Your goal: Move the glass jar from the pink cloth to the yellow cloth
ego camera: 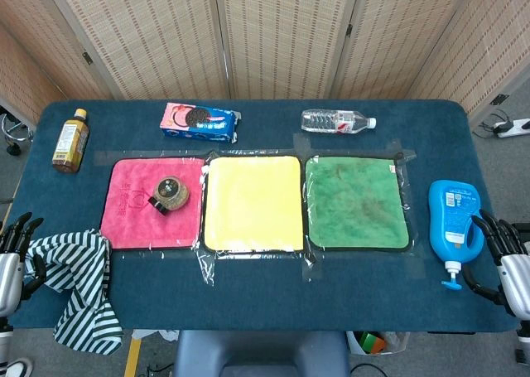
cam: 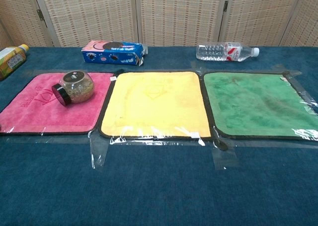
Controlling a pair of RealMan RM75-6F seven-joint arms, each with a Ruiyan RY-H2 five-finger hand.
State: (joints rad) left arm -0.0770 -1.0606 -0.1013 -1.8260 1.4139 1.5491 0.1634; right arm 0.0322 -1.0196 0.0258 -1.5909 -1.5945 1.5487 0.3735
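The glass jar [ego camera: 170, 193] [cam: 75, 87], round with a dark lid and brownish contents, lies tilted on the right part of the pink cloth [ego camera: 137, 215] [cam: 35, 107]. The yellow cloth [ego camera: 252, 203] [cam: 154, 104] lies bare right beside it. My left hand [ego camera: 12, 248] hangs at the table's left edge, fingers apart and holding nothing. My right hand [ego camera: 505, 257] is at the right edge, fingers spread and empty. Neither hand shows in the chest view.
A green cloth [ego camera: 356, 201] lies right of the yellow one. At the back are a cookie box [ego camera: 199, 120], a water bottle [ego camera: 335, 122] and a tea bottle [ego camera: 70, 141]. A striped cloth [ego camera: 79, 286] lies near my left hand, a blue pump bottle [ego camera: 454, 224] near my right.
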